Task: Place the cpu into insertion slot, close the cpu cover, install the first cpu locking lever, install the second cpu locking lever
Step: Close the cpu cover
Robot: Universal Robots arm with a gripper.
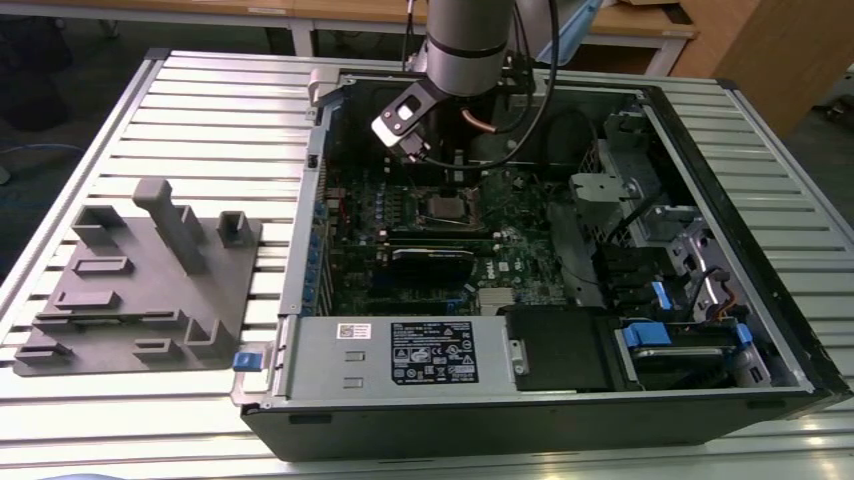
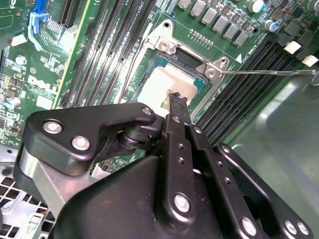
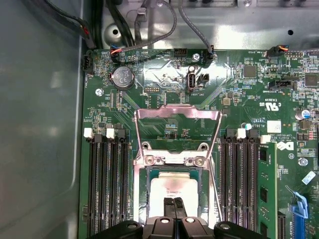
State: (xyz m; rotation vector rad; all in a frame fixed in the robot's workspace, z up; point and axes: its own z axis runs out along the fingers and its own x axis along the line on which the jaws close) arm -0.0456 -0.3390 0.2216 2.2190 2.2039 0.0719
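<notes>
The slatted metal worktop [image 1: 200, 100] carries a computer case [image 1: 534, 425] lying on its side with the panel off. That puts the green motherboard [image 1: 360, 280] face up, so the arm [image 1: 467, 40] can reach it straight from above. On the exterior view's left, well apart from the case, a grey fixture [image 1: 134, 280] with blocks and recesses rests on the slats, probably a rack for loose parts. The arm comes down over the far half of the board, and the end effector [image 3: 174, 203] hangs directly over the insertion slot [image 1: 445, 207]. Its two fingers [image 2: 177, 107] are pressed together with no gap and nothing between them, so it grips nothing. A narrow closed tip like that seems suited to nudging or pressing a small part rather than carrying one. The insertion slot lies between the two banks of long black memory slots [image 3: 107, 184]. The cpu cover [image 3: 177, 110] stands swung up on its hinge at the side of the socket away from the fingers, which leaves the square opening free. The cpu [image 3: 172, 186] already lies flat inside the insertion slot, its pale metal top level with the rim, directly beneath the fingertip. Whether the tip touches the chip or hovers just above it I cannot tell. A thin wire locking lever [image 2: 269, 72] juts out sideways from the socket corner over the memory slots, apparently unlatched, and that would explain how the cover can stand up.
</notes>
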